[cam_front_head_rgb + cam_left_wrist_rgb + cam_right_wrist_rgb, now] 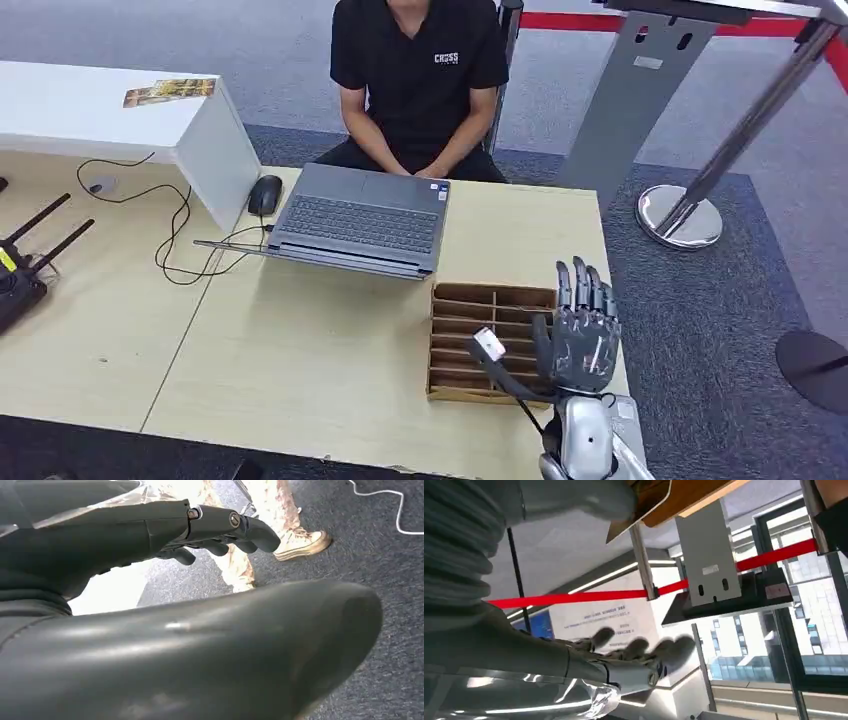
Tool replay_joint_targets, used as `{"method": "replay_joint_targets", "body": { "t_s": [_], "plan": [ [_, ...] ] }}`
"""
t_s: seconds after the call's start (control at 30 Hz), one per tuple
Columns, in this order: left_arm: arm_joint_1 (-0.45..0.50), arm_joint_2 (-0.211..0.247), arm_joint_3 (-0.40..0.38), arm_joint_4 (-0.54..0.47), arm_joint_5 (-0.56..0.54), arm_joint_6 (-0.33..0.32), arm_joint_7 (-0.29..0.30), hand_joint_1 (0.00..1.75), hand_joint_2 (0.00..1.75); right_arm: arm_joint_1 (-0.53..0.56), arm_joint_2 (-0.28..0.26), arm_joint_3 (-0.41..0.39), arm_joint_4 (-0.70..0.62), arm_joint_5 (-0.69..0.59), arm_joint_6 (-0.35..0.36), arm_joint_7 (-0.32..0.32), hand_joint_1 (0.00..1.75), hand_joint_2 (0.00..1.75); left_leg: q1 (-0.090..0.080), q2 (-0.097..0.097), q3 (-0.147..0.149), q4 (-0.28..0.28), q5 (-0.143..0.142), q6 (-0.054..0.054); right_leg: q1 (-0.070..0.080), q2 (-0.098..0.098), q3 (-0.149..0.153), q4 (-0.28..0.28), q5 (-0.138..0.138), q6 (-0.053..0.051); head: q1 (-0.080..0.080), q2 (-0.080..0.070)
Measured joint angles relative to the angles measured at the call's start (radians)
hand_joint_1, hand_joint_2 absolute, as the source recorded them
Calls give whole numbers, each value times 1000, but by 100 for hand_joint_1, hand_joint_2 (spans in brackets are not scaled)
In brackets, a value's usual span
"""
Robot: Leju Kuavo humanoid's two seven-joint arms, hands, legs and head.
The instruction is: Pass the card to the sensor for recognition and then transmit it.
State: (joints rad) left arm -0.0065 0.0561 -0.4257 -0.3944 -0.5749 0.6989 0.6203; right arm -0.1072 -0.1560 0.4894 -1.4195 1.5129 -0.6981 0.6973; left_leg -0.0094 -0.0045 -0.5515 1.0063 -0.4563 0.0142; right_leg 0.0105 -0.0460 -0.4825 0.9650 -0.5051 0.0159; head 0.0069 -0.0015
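Note:
My right hand (582, 335) is raised over the right end of a slotted cardboard box (470, 310) on the light wooden table (300, 350). Its fingers point up and apart, and nothing lies between them. The wrist camera on its black arm sits beside its thumb. In the right wrist view the fingers (644, 652) are blurred and spread, with red barrier tape, a grey stand and windows beyond them. My left hand (215, 527) hangs low over dark carpet, fingers loosely curved and holding nothing. I cannot make out a card in the box's slots.
An open grey laptop (360, 220) and a black mouse (264, 194) lie behind the box, and a person in black (420, 80) sits facing it. A white box (120, 115) with a yellow leaflet (170, 92), cables and a black router (25, 270) stand left. A barrier post (680, 215) stands right.

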Motion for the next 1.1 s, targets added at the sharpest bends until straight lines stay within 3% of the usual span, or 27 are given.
{"method": "replay_joint_targets", "body": {
  "t_s": [0.13,0.17,0.2,0.27,0.33,0.37,0.43,0.47,0.5,1.1],
  "plan": [
    [0,0,0,0,0,0,0,0,0,0,0,2,0,0,0,0,175,175,0,0,0,0,0,0,0,0,0,0,0,0,0,0],
    [0,0,0,0,0,0,0,0,0,0,0,2,0,0,0,0,161,175,0,0,0,0,0,0,0,0,0,0,0,0,0,0],
    [0,1,0,0,0,0,0,0,0,0,0,3,0,0,0,0,133,175,0,0,0,0,0,0,0,0,0,0,0,0,0,0],
    [0,1,0,0,-1,0,0,0,0,0,0,3,0,0,0,0,40,175,0,0,0,0,0,0,0,0,0,0,0,0,0,0],
    [0,2,0,0,-1,0,0,0,0,0,0,3,0,0,0,0,47,175,0,0,0,0,0,0,0,0,0,0,0,0,0,0],
    [0,2,0,0,-1,0,0,0,0,0,0,3,0,1,0,0,79,175,0,0,0,0,0,0,0,0,0,0,0,0,0,0],
    [0,2,0,0,-2,0,0,0,0,0,-1,4,0,1,0,0,47,175,0,0,0,0,0,0,0,0,0,0,0,0,0,0],
    [0,3,0,0,-2,0,0,0,0,0,-1,4,0,1,0,0,16,175,0,0,0,0,0,0,0,0,0,0,0,0,0,0],
    [0,3,0,0,-2,0,0,0,0,0,-1,4,0,1,0,0,0,175,0,0,0,0,0,0,0,0,0,0,0,0,0,0],
    [0,4,0,0,-4,0,0,0,0,0,-1,5,0,2,0,0,0,175,0,0,0,0,0,0,0,0,0,0,0,0,0,0]
  ]
}}
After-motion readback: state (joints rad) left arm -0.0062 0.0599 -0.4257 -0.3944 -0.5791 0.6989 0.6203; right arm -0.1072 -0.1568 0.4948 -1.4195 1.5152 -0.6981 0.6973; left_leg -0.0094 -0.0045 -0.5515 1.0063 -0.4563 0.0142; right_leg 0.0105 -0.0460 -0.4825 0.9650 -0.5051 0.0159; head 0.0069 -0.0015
